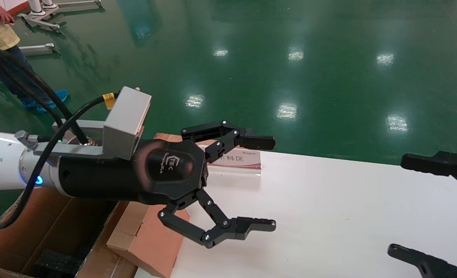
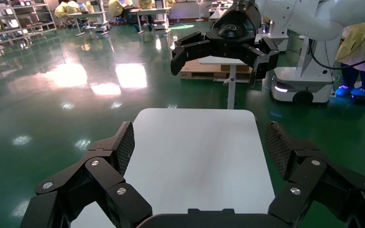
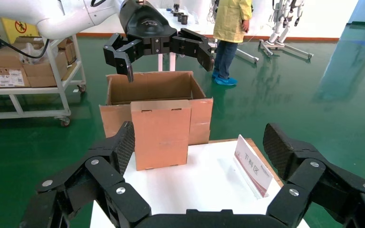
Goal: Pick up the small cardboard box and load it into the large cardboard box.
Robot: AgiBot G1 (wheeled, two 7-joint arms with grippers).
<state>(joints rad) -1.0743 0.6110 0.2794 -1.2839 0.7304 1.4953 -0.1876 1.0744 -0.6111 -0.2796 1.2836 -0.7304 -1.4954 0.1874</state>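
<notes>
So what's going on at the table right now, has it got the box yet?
Not yet. The left gripper hangs with its jaws wide apart and nothing between them, above the white table's left end. The small cardboard box stands at that end, leaning against the large cardboard box, which sits open beside the table. The right gripper is open too, waiting at the table's right end. A small sign stands on the table near its far edge.

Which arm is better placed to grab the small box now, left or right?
Left. The left gripper hangs open near the small box, which leans against the large box at the table edge. The right gripper, also open, waits at the far end.
</notes>
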